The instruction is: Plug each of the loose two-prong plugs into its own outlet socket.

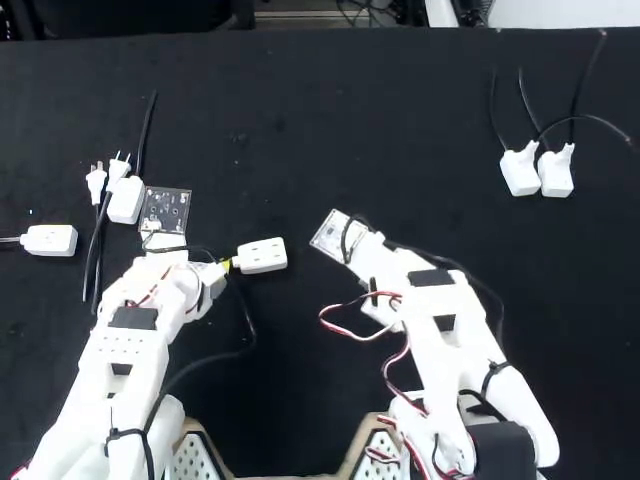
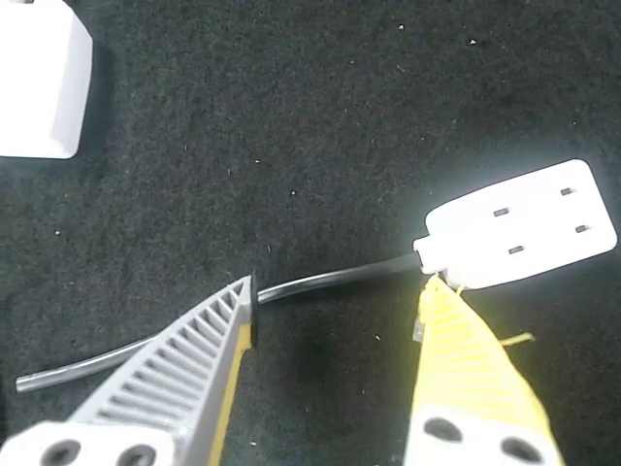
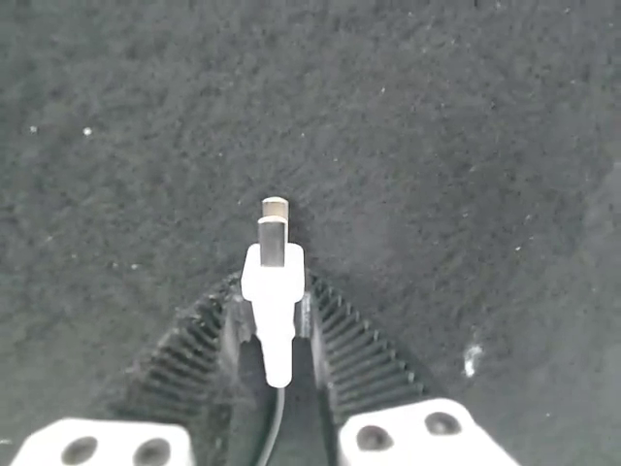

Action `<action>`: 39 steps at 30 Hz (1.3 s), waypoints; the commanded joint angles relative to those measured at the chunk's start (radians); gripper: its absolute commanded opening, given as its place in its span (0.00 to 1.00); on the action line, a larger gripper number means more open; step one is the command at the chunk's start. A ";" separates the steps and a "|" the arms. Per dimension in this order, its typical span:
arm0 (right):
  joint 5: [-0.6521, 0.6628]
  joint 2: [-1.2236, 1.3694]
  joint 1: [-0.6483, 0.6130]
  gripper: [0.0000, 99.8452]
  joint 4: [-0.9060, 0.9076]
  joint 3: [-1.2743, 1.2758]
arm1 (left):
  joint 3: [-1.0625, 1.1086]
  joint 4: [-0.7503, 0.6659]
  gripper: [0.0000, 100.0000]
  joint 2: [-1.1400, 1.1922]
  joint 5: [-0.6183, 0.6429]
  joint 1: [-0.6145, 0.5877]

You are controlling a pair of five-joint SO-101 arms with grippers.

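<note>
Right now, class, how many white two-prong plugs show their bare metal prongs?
3. Left plug and neighbour plug lie at the black table's far left; the third plug sits in the right gripper. Others may be hidden.

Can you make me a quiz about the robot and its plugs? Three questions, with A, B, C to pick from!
1. Where is the outlet socket?
A) on the table, by the left hand
B) stacked on another socket
C) hanging off the edge

2. How many slots does it show?
A) two
B) four
C) six

3. What is the right hand doing?
A) open and empty
B) shut on a white plug
C) pushing a box

Answers: 1 A, its cable end lies right by the yellow fingertip. 2 B, two pairs of slots. 3 B, both fingers squeeze the plug and its prongs poke out.
</note>
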 commanded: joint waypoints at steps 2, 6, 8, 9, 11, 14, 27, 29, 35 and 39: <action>0.012 -0.002 0.020 0.02 0.021 -0.010 | -0.025 -0.009 0.27 -0.012 0.011 -0.010; 0.011 -0.002 0.020 0.08 0.026 -0.008 | -0.025 -0.009 0.27 -0.012 0.011 -0.010; 0.012 -0.002 0.020 0.12 0.028 -0.008 | -0.025 -0.009 0.27 -0.012 0.011 -0.010; 0.012 -0.002 0.020 0.12 0.028 -0.008 | -0.025 -0.009 0.27 -0.012 0.011 -0.010; 0.012 -0.002 0.020 0.10 0.025 -0.007 | -0.025 -0.009 0.27 -0.012 0.011 -0.010; 0.012 -0.002 0.021 0.04 0.021 -0.008 | -0.025 -0.009 0.27 -0.012 0.011 -0.010; -0.124 -0.012 -0.057 0.01 0.377 -0.232 | -0.025 -0.009 0.27 -0.012 0.011 -0.004; -0.124 -0.019 -0.104 0.01 0.419 -0.268 | -0.025 -0.009 0.27 -0.012 0.011 -0.004; -0.132 -0.208 -0.178 0.01 0.407 -0.266 | -0.025 0.041 0.27 -0.023 0.011 -0.004; -0.157 -0.377 -0.206 0.01 0.339 -0.166 | -0.028 0.044 0.27 -0.023 0.011 -0.002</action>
